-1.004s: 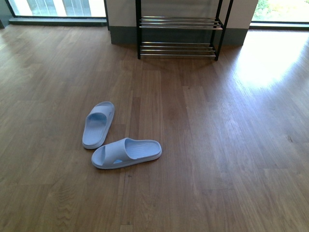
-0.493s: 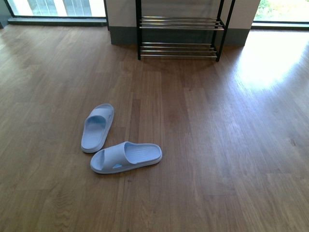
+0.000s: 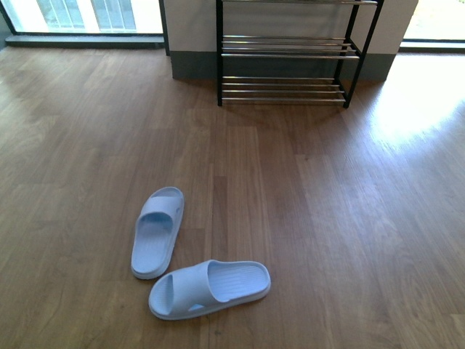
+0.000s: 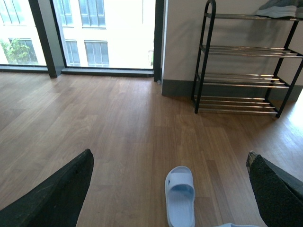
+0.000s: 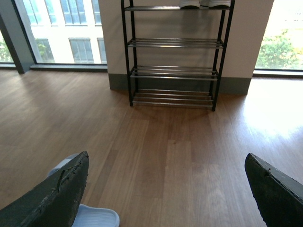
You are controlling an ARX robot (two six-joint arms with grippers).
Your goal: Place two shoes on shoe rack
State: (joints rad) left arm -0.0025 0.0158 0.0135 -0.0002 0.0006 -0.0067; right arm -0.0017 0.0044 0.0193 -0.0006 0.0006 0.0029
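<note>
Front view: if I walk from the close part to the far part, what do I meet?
Sideways slide sandal → slide sandal pointing away → bare wooden floor → shoe rack against the wall.

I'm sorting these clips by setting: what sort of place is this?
Probably a home or apartment room near an entrance: a wood-plank floor, a black-framed shoe rack, pale slide sandals left lying out, and tall windows reaching nearly to floor level.
</note>
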